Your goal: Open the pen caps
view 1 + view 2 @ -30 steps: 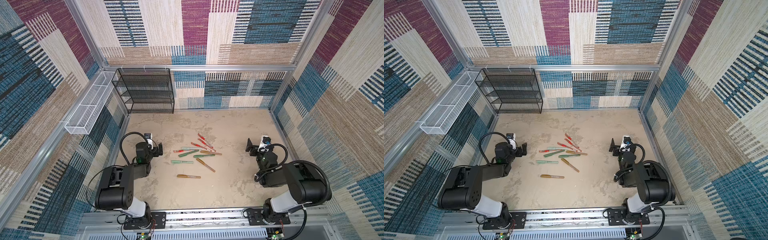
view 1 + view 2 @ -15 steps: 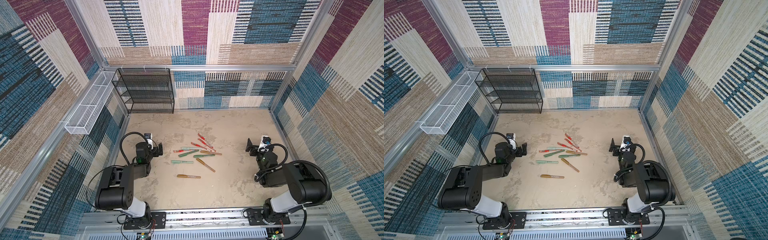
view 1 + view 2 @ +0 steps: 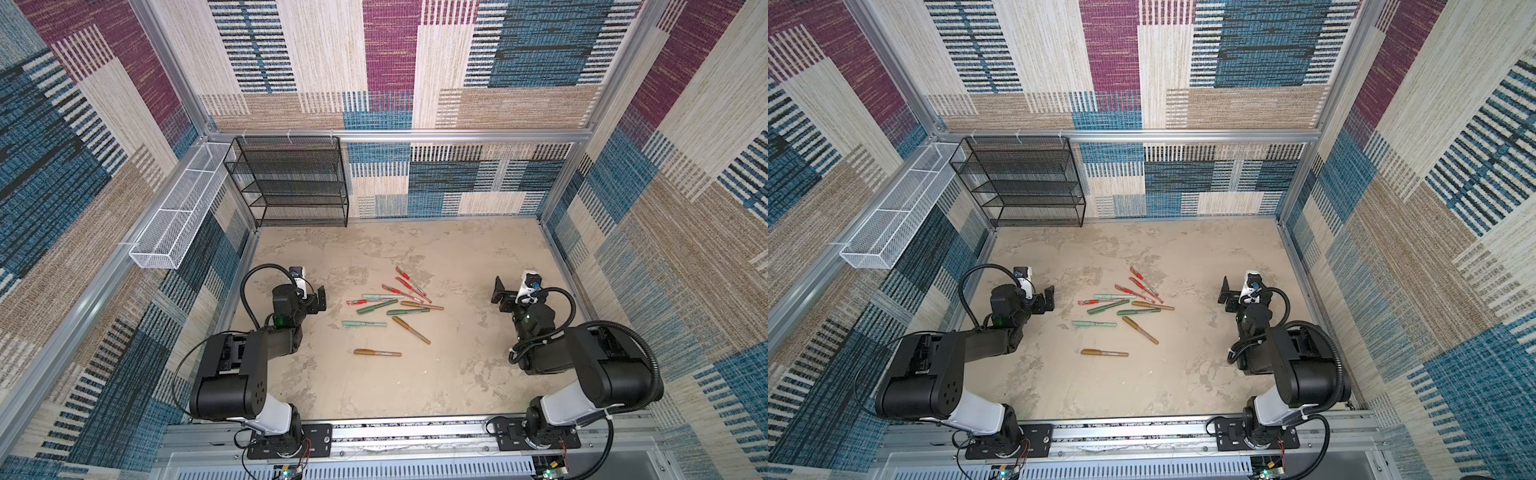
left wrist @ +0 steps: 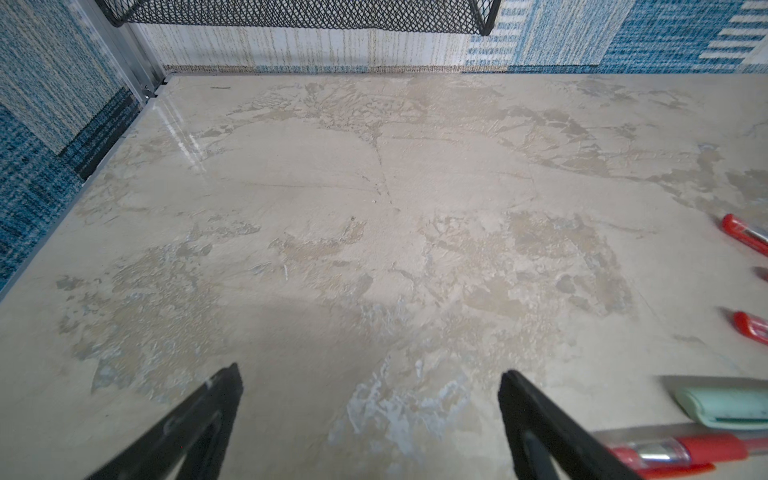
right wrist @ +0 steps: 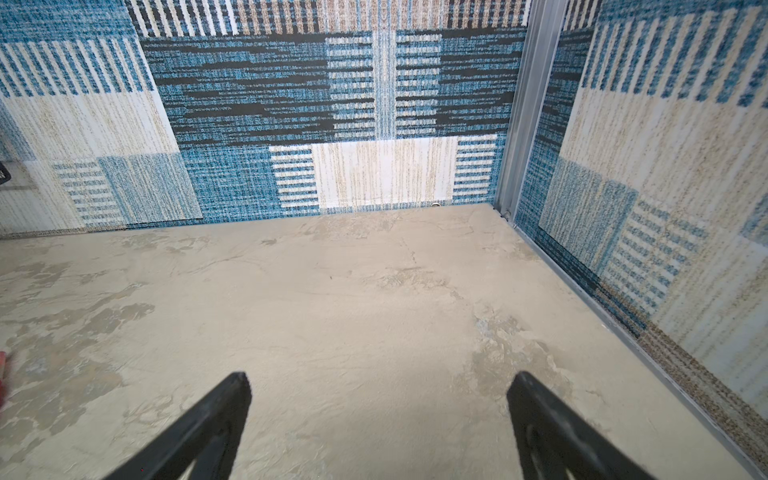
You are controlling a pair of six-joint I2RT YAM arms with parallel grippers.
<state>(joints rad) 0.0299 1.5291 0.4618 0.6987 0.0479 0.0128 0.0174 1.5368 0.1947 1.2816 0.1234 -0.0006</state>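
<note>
Pen caps (image 3: 352, 323) (red, pale mint, dark green, bronze-gold) all look seated on their pens (image 3: 405, 311), which lie in a loose scatter about the middle of the bench (image 3: 457, 374), a few crossing one another. One bronze-gold pen (image 3: 377, 353) lies apart, nearer the arms' bases. The bench is a mottled beige, stone-like slab with paler and darker patches.

The left claw (image 3: 319, 298) hangs low just beside the scatter, jaws spread wide with nothing between them. In its wrist view a mint cap (image 4: 723, 409) and a red pen (image 4: 681, 451) lie just past one finger. The right claw (image 3: 500, 291) is well apart from the pens on the other side, equally wide and empty over bare bench.

Around it all — walls of patchwork carpet tile (image 3: 519, 62) in blue, magenta and tan, set in aluminium framing. A black mesh shelf rack (image 3: 291, 183) stands in the far left corner, and a white wire basket (image 3: 174, 224) hangs on the left wall.
</note>
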